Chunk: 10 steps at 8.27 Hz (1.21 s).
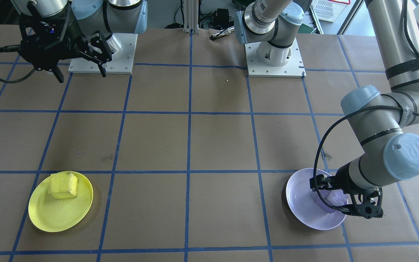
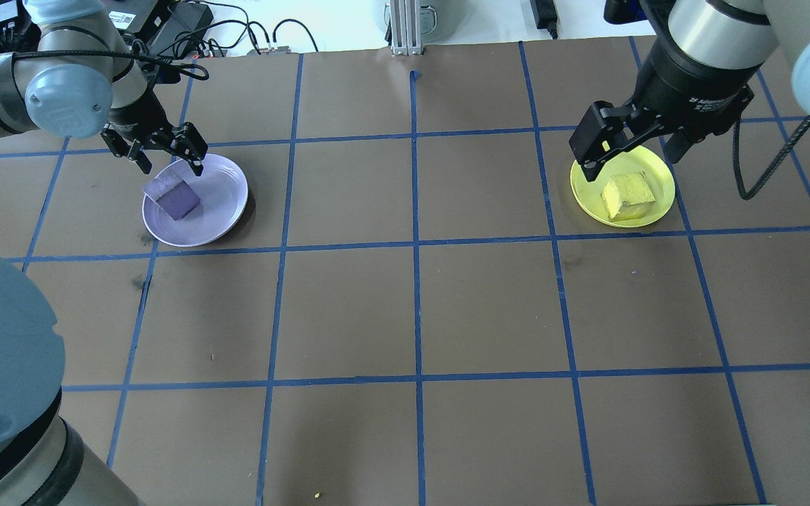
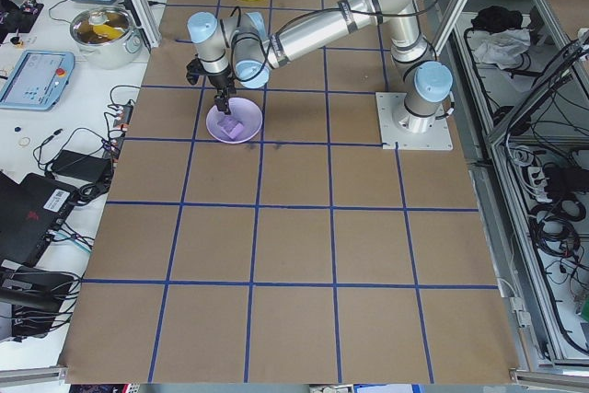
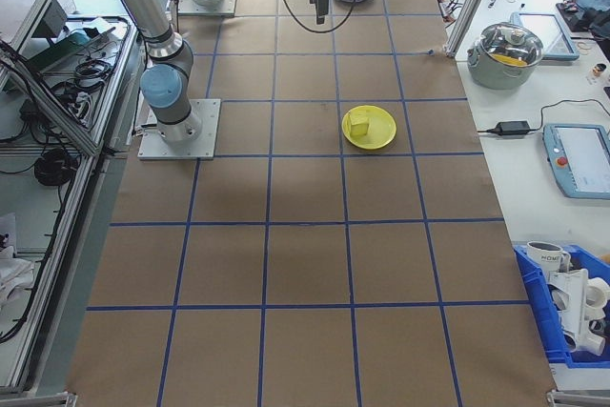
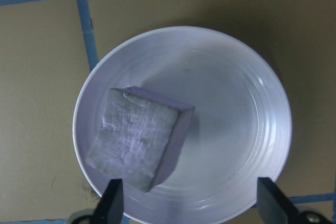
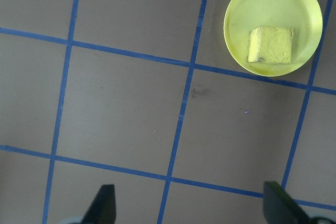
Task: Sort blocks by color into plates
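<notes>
Both blocks plated by colour, purple block [image 5: 139,137] released beneath left gripper [image 5: 186,203], fingers spread empty; next, retract clear.

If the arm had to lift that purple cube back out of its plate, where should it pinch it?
Probably straight from above, fingers closing on two opposite flat sides of the purple cube. It lies off-centre in the lavender plate, near one rim, so the left gripper would best turn to match the cube's skewed edges and keep a finger from striking the rim.
</notes>
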{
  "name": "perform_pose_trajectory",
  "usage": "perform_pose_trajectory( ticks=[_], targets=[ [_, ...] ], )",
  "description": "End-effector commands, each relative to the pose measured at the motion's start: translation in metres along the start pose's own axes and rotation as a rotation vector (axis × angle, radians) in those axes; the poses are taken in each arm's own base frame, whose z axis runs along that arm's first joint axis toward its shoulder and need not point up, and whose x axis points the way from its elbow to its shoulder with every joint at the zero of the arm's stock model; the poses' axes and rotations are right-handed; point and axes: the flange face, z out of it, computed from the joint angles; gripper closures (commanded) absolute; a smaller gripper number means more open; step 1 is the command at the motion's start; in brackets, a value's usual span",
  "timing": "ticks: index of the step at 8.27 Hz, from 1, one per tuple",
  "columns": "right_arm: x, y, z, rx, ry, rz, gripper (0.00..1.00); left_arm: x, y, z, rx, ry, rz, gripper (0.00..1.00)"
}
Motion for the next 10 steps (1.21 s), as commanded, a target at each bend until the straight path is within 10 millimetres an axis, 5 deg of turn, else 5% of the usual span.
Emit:
perform_pose_trajectory(
  ticks=[1, 3, 7, 10],
  targets=[
    [0.0, 0.0, 0.0, -0.001, -0.001, 0.0, 0.0, 0.012, 0.024, -0.051, 0.018, -0.004, -0.094, 0.0],
    [0.0, 0.0, 0.001, -0.003, -0.001, 0.0, 0.0, 0.034, 0.062, -0.112, 0.045, 0.001, -0.179, 0.0],
    [0.0, 0.0, 0.0, -0.001, -0.001, 0.002, 0.0, 0.128, 0.116, -0.191, 0.172, -0.007, -0.182, 0.0],
    [0.0, 0.0, 0.001, -0.004, -0.002, 0.002, 0.0, 0.14, 0.14, -0.22, 0.228, -0.005, -0.17, 0.0]
  ],
)
